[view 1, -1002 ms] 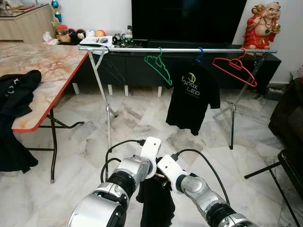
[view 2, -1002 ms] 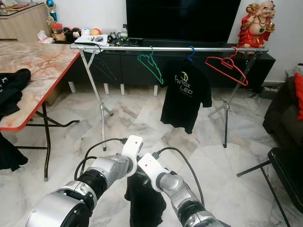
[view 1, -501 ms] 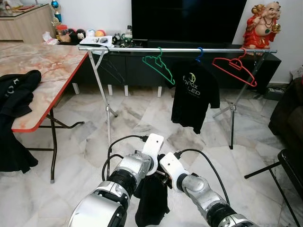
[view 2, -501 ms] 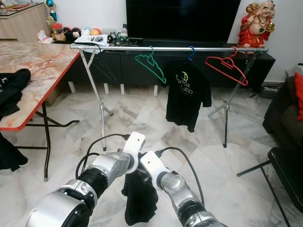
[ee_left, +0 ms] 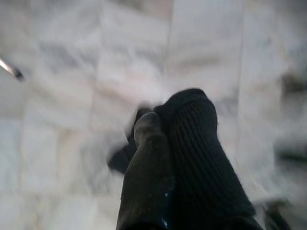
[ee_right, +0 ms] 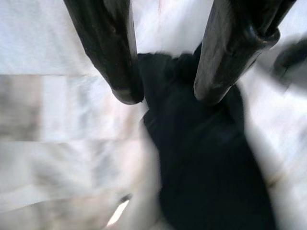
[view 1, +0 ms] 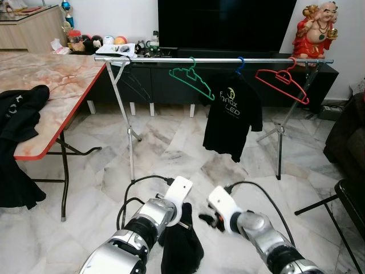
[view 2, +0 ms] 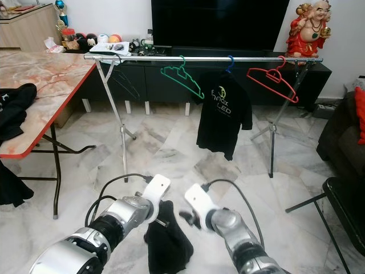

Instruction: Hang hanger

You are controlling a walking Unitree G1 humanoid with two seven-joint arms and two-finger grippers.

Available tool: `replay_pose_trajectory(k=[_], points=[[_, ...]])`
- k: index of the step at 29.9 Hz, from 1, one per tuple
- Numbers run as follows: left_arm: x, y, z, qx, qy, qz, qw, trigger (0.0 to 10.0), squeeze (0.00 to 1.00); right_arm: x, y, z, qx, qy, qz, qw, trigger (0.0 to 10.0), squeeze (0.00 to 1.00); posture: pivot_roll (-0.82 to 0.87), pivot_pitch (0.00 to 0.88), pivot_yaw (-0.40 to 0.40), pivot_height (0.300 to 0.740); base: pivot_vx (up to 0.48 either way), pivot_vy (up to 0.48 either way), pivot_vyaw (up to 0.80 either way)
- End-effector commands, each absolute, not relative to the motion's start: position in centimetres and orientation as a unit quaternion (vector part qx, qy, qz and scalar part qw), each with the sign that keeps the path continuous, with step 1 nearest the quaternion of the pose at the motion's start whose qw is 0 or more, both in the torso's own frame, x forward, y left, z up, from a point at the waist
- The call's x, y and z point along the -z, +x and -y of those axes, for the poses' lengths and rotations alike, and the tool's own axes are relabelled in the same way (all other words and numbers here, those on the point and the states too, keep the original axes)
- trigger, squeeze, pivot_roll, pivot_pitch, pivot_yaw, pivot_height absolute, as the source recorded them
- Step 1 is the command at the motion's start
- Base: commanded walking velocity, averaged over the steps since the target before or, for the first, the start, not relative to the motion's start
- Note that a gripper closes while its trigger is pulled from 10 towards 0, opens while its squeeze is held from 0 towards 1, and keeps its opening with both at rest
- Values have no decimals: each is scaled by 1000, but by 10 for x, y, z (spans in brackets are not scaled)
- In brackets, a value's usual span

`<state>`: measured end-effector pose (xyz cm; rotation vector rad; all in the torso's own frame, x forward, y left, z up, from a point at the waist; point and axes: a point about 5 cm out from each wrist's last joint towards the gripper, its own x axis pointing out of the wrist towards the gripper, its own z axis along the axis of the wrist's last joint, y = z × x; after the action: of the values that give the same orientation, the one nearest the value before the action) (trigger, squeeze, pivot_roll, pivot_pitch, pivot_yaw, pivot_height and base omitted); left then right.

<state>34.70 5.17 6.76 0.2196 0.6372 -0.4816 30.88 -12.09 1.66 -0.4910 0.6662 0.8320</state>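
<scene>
My left gripper is low in front of me, shut on a black garment that hangs down from it over the floor. The cloth's ribbed edge covers one of its fingers in the left wrist view. My right gripper is just to the right of the cloth, open, its two black fingers apart with the garment beyond them. Further ahead a silver clothes rail carries a green hanger, a black T-shirt on a blue hanger, and a red hanger.
A marble-topped table with a red edge stands at the left, with black clothes draped over it. A dark sofa and a black stool are at the right. The rail's legs stand on the tiled floor; a TV cabinet lies behind.
My right gripper has come off the black garment and moved to the right, open. The garment now hangs from the left gripper alone. The T-shirt on the rail has swung slightly.
</scene>
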Motion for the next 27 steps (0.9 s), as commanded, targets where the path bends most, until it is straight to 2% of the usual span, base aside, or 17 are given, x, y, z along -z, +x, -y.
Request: replay_pose_trajectory(k=[1,7,15,19,23,27], points=[[-79,353,-49,235,105,-277,926,10000,0,-13,305,116,-413,-240,-326,816,10000,0,57,0,11,740,0,0,0],[-70,348,-53,225,98,-313,917,10000,0,-21,310,110,-410,-226,-297,832,10000,0,68,0,6,740,0,0,0],[-74,348,-42,231,34,-332,914,10000,0,-26,313,103,-392,-218,-266,853,10000,0,74,0,-2,740,0,0,0],[-81,349,-37,241,-2,-337,910,10000,0,-25,312,99,-393,-227,-256,854,10000,0,76,0,-4,740,0,0,0],[-96,354,-28,250,-77,-344,902,10000,0,-27,313,95,-391,-287,-222,846,10000,0,76,0,-3,740,0,0,0],[-102,356,-26,253,-101,-339,900,10000,0,-24,311,95,-392,-301,-221,841,10000,0,79,0,-2,740,0,0,0]])
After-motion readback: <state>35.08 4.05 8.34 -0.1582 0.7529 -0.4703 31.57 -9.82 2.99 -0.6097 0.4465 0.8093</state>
